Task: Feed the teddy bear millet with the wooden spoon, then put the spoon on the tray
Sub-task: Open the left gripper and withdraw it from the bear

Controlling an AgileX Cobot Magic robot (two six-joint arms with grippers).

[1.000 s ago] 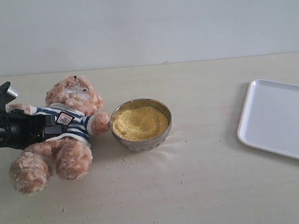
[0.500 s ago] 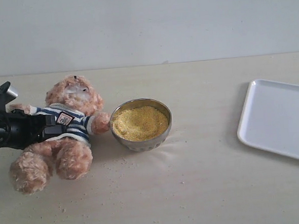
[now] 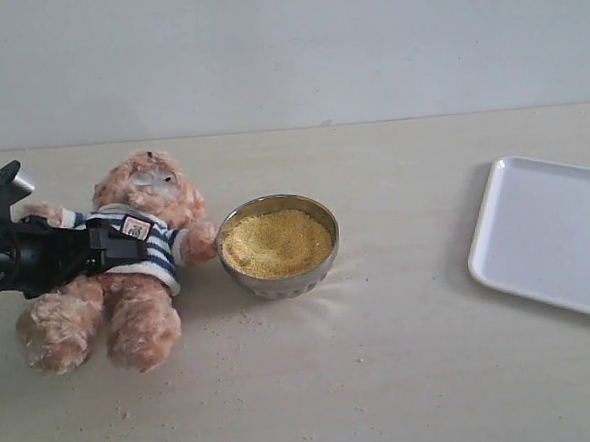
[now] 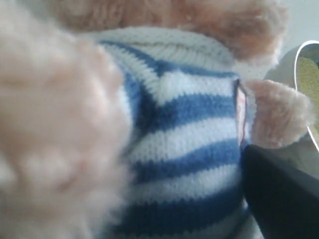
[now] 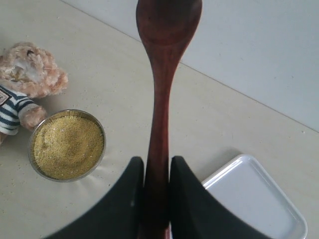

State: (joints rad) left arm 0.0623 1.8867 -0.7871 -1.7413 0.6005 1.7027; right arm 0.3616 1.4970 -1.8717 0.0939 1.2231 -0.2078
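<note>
On the left of the table [image 3: 385, 376], our left gripper [image 3: 111, 244] sits at the teddy bear's [image 3: 153, 185] striped shirt; we cannot tell whether its jaws grip. One paw lies just beside the metal bowl [image 3: 279, 282] heaped with millet [image 3: 276, 242]. Our right gripper [image 5: 157, 167] is clamped on the wooden spoon's [image 5: 160, 99] handle, seen only from the right wrist. The tray [image 3: 551, 235] lies well apart, right.

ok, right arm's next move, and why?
Probably lower the wooden spoon into the millet to scoop: the right gripper has its fingers shut on the handle, the spoon's bowl looks empty, and the metal bowl beside the teddy bear is full.
</note>
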